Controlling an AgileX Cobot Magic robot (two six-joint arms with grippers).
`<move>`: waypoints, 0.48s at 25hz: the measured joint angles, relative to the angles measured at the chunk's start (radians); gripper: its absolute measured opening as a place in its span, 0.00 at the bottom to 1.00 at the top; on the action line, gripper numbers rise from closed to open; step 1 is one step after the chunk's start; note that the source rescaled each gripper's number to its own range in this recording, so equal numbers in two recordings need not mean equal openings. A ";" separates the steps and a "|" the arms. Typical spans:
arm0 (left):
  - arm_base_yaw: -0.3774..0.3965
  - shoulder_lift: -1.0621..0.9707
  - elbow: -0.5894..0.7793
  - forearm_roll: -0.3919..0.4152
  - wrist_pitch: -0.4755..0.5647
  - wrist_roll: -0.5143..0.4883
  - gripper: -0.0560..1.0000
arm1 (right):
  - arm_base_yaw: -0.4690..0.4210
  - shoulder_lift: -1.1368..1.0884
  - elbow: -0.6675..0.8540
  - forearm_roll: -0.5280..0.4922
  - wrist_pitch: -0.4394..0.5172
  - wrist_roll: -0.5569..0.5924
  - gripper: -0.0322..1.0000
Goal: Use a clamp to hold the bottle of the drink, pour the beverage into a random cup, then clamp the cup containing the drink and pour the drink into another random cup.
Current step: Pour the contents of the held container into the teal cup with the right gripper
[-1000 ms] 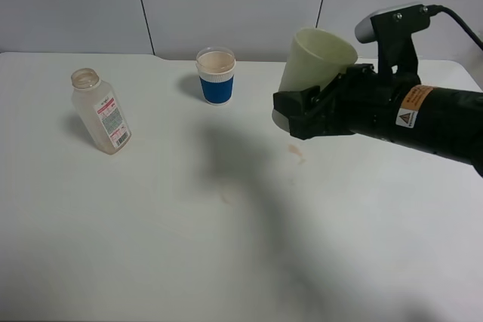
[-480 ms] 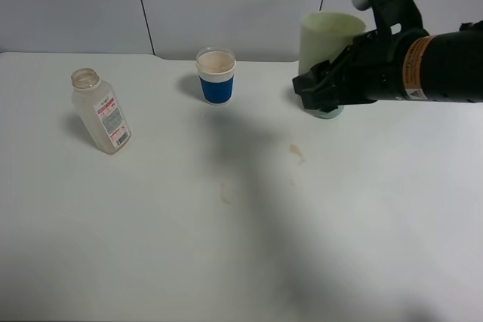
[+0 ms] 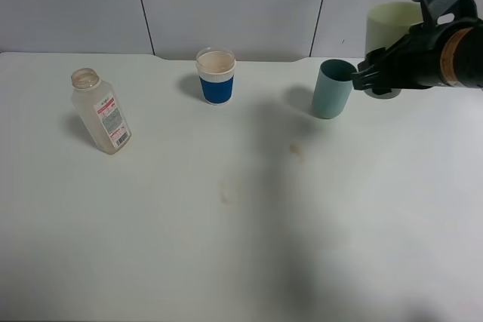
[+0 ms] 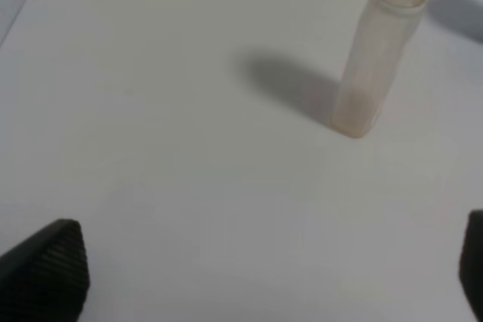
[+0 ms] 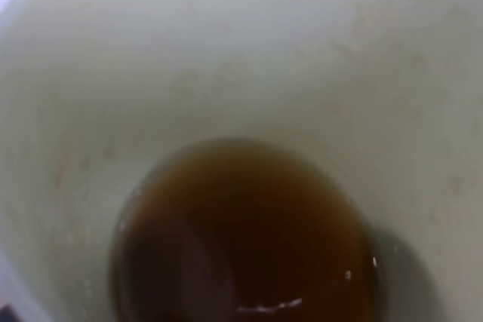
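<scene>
Cups total three along the bench's (image 3: pixel 226 262) far edge: blue-banded white cup (image 3: pixel 216 79), teal tumbler (image 3: pixel 330 92), and pale yellow-green plastic tumbler (image 3: pixel 392 22) of brown tea (image 5: pixel 241 239), gripped by right jaws. One clear plastic bottle (image 3: pixel 102 115) stands near the left edge; left jaws gape open.

The high camera looks down from 6 o'clock across the tabletop (image 3: pixel 226 262) toward the wall (image 3: pixel 226 5) at 12 o'clock. The left wrist camera tilts down, nearer, onto the bottle (image 4: pixel 373 58), shared with the high view at 10 o'clock. The right wrist camera stares very close into the yellow-green cup (image 5: pixel 226 50).
</scene>
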 joint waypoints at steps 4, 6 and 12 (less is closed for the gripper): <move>0.000 0.000 0.000 0.000 0.000 0.000 1.00 | -0.051 0.000 0.000 -0.081 0.058 0.078 0.05; 0.000 0.000 0.000 0.000 0.000 0.000 1.00 | -0.075 0.000 0.000 -0.106 0.068 0.113 0.05; 0.000 0.000 0.000 0.000 0.000 0.000 1.00 | -0.155 0.002 -0.003 -0.114 0.084 0.145 0.05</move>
